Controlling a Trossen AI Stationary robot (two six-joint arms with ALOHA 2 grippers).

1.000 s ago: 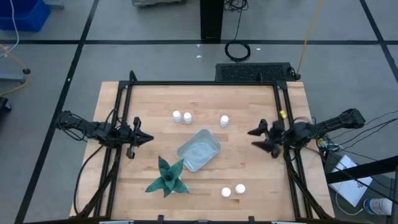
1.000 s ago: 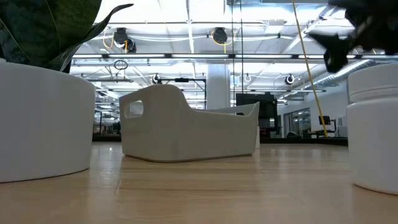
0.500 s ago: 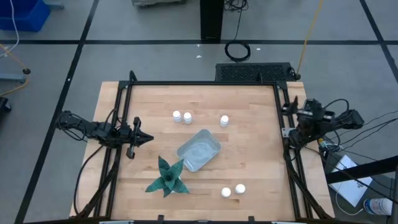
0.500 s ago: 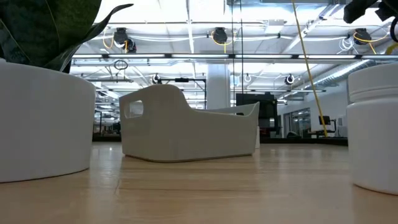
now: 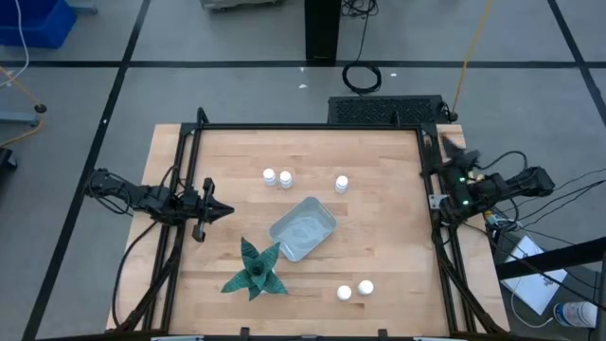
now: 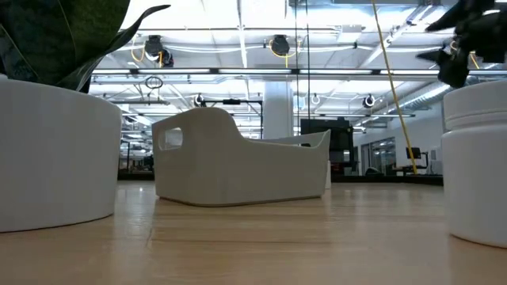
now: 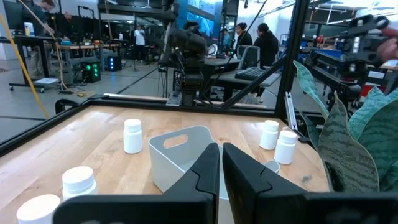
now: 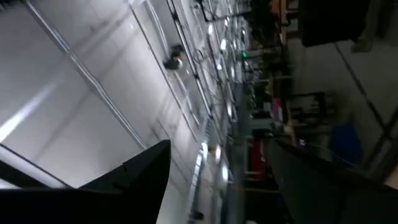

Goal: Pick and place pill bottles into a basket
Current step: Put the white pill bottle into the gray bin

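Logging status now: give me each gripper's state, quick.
Left gripper: shut, holding nothing, at the table's left edge.
Right gripper: open, holding nothing, at the table's right edge.

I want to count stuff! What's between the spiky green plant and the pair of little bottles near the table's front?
Nothing: in the high view, only bare wooden table lies between the plant and those two bottles.

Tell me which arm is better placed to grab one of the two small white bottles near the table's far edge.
Left. The left gripper points level across the table at the basket, with the two small white pill bottles off to its left; the right gripper is tipped up at the table's right edge.
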